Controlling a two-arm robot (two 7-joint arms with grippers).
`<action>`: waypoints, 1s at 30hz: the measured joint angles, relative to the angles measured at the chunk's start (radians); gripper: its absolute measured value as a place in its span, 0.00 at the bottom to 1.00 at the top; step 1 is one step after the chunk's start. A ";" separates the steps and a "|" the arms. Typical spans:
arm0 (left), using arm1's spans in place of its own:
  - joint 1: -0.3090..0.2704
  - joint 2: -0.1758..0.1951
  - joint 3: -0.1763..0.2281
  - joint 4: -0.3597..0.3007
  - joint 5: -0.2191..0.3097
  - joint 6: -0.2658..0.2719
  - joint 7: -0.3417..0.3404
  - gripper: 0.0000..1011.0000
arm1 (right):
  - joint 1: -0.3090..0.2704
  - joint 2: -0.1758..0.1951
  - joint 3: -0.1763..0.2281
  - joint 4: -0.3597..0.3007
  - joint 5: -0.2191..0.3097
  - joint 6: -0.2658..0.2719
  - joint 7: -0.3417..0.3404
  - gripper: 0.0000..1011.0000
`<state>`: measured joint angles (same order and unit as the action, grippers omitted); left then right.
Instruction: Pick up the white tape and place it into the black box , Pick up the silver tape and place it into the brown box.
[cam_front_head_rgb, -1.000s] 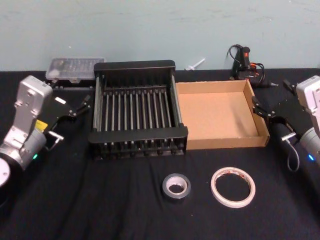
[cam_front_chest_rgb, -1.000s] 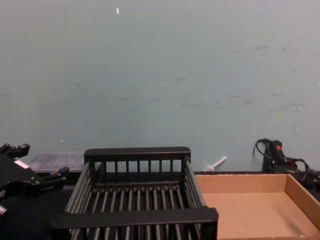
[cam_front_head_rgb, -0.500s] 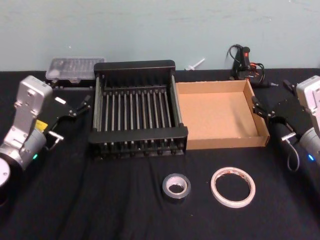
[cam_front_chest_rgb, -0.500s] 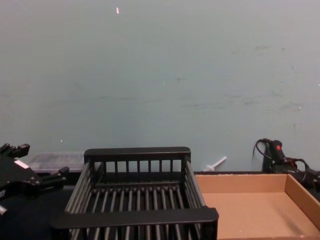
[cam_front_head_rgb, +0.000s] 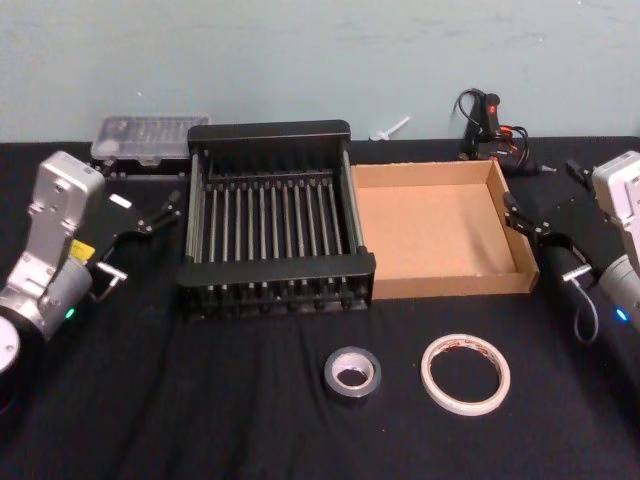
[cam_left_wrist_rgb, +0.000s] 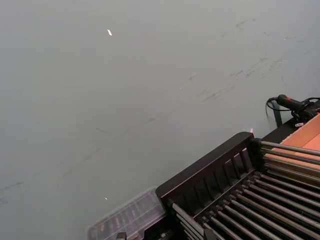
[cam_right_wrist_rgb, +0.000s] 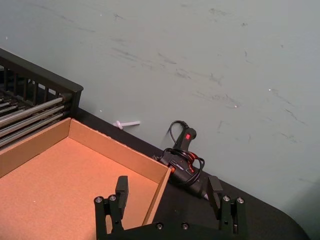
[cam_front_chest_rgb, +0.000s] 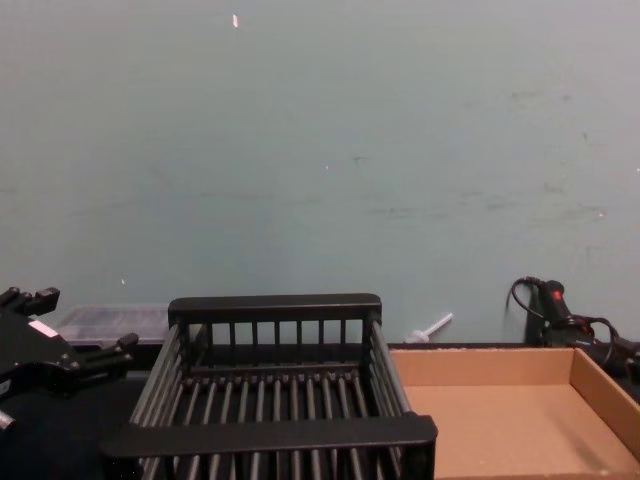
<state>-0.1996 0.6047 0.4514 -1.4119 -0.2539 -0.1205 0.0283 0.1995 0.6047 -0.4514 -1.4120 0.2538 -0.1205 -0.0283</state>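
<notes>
Where the black cloth of the tabletop (cam_front_head_rgb: 200, 420) lies nearest the robot, two rolls rest flat and apart: the silver tape (cam_front_head_rgb: 352, 373), a small thick ring of dull grey with a pale core, and to its right the white tape (cam_front_head_rgb: 466, 374), a wider, thinner hoop with faint red print on its inner edge. Neither touches a box or a gripper.

Beyond them, side by side and touching, stand the two containers. The black box (cam_front_head_rgb: 276, 283) is a plastic crate of thick solid rims with a floor of parallel bars (the chest view shows its far wall barred too), and the brown box (cam_front_head_rgb: 455, 280) is a shallow cardboard tray with low walls and a plain matte bottom.

The left gripper (cam_front_head_rgb: 150, 212) hangs just left of the crate, jaws spread and holding nothing. The right gripper (cam_front_head_rgb: 545, 215) hovers at the tray's right wall, jaws likewise wide apart and bare, as the right wrist view confirms.

Against the pale green wall lie a clear ribbed plastic case (cam_front_head_rgb: 150, 136), a small white plastic piece (cam_front_head_rgb: 391, 128) and a black tool with a coiled cord (cam_front_head_rgb: 490, 125).
</notes>
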 joint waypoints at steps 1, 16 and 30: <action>0.000 0.000 0.000 0.000 0.000 0.000 0.000 0.99 | 0.000 0.000 0.000 0.000 0.000 0.000 0.000 0.99; 0.000 0.000 0.000 0.000 0.000 0.000 0.000 0.99 | -0.018 -0.010 0.029 -0.019 0.009 0.003 0.027 0.99; 0.000 0.000 0.000 0.000 0.000 0.000 0.000 0.99 | -0.134 0.011 0.093 -0.169 0.094 0.077 0.096 0.99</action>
<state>-0.1995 0.6047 0.4514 -1.4119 -0.2539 -0.1205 0.0283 0.0659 0.6156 -0.3585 -1.5810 0.3477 -0.0437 0.0679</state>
